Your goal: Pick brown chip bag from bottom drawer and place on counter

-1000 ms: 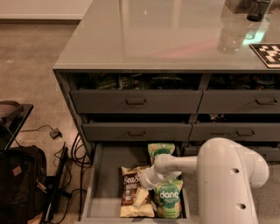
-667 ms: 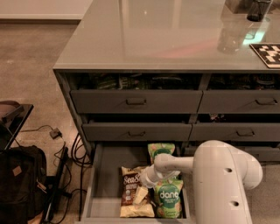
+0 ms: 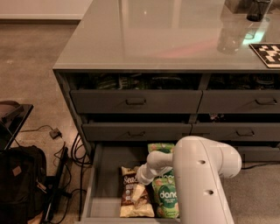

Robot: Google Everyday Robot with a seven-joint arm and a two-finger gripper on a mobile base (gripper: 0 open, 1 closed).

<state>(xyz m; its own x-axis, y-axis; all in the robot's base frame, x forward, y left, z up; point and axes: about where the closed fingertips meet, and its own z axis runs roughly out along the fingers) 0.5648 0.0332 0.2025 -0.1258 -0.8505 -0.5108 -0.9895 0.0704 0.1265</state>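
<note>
The bottom drawer [image 3: 94, 183] is pulled open at the foot of the left stack. The brown chip bag [image 3: 130, 180] lies flat in it, with white "Sea" lettering showing and cream ends. My white arm reaches down into the drawer from the right. My gripper [image 3: 141, 197] is low over the middle of the brown bag, and the wrist hides part of the bag. The glossy grey-green counter [image 3: 166, 35] spreads above the drawers.
Two green "dang" bags lie right of the brown bag, one near [image 3: 166, 197] and one further back [image 3: 160, 148]. The two drawers above [image 3: 135, 101] are shut. A black bag [image 3: 19, 183] and cables lie on the floor at the left. A glass [image 3: 258, 8] and a marker card [image 3: 267, 53] are on the counter at the far right.
The arm's large white link has shifted a little to the left. The gripper has stayed over the brown bag, and the bags have not moved.
</note>
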